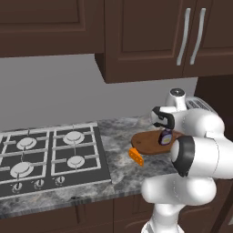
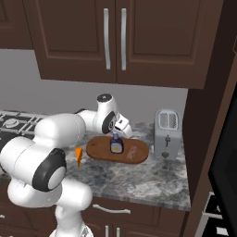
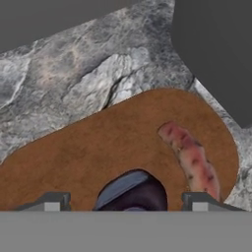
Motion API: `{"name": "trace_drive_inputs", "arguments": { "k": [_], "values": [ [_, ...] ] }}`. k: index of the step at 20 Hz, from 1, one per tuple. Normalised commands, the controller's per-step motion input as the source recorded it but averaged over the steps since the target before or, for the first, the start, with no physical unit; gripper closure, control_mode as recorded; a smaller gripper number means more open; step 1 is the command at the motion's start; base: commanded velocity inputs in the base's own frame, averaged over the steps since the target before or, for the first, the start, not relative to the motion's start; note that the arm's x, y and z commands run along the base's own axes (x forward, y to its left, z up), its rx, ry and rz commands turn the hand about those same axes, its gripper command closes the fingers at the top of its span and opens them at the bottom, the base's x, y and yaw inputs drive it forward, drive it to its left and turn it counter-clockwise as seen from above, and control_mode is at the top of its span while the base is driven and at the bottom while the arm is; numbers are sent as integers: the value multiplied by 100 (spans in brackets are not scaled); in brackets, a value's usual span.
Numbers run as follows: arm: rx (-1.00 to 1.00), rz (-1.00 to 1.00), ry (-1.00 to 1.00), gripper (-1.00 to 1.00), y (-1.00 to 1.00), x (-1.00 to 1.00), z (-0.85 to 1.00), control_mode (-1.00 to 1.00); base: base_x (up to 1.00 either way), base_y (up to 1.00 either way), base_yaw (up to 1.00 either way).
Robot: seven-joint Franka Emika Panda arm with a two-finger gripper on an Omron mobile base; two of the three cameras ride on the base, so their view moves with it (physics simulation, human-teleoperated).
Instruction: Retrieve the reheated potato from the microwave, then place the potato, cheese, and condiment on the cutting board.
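The oval reddish-brown cutting board point(image 2: 99, 149) lies on the granite counter left of the toaster. The condiment point(image 2: 116, 144), a squat dark bottle with a dark cap, stands upright on the board. The lumpy reddish potato point(image 2: 133, 153) lies on the board to the bottle's right. On the counter just off the board's left end rests the orange cheese point(image 2: 79, 155) wedge. My gripper point(image 3: 125, 202) hangs just above the bottle point(image 3: 129, 189), open, its fingertips point(image 3: 51, 202) standing wide of the cap on both sides. A black glass front point(image 2: 225, 152) at the right edge may be the microwave.
A silver toaster point(image 2: 167, 134) stands right of the board. A gas hob point(image 1: 50, 152) fills the counter to the left. Dark wall cabinets point(image 2: 115, 37) hang overhead, and a tall dark cabinet side point(image 2: 203, 115) closes off the right.
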Motion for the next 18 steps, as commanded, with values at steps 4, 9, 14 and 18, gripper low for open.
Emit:
{"name": "trace_drive_inputs", "arguments": {
  "k": [4, 9, 14, 18],
  "values": [
    [0, 0, 0, -100, 7, 0, -2, -100, 0, 0, 0],
    [0, 0, 0, -100, 7, 0, 0, -100, 0, 0, 0],
    [0, 1, 0, -100, 0, 0, 2, -100, 0, 0, 0],
    [0, 1, 0, -100, 0, 0, 9, -100, 0, 0, 0]
  ]
}}
